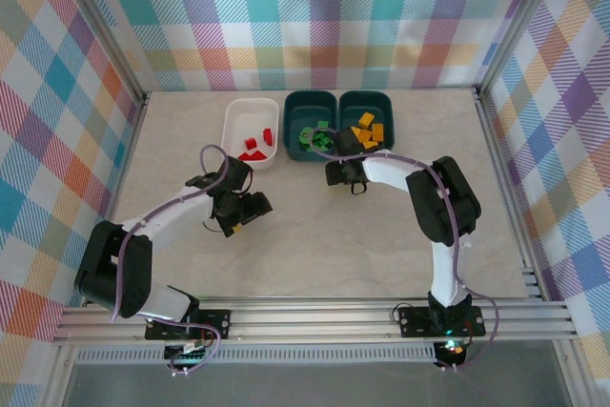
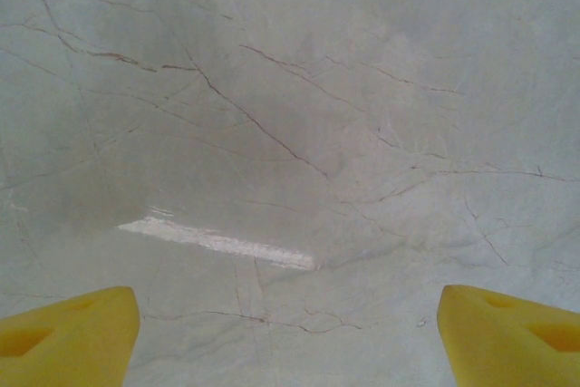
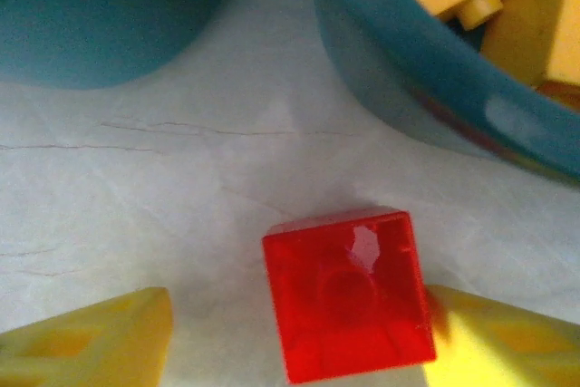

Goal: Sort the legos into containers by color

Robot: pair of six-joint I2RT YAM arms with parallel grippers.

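Reaching low beside a teal tub (image 3: 399, 79), the right pincer (image 3: 301, 305) loosely brackets a red lego (image 3: 344, 305), its lower edge just in view and one finger clear of it; the left pincer (image 2: 288, 305) gapes wide above the bench (image 2: 272, 133).

Pale marbled table (image 1: 315, 235), white tub (image 1: 229, 135) and two teal tubs (image 1: 312, 94) at back, red brick (image 3: 346, 305) seemingly lying beside them

Left arm (image 1: 164, 213), right arm (image 1: 386, 172): jaws apart.
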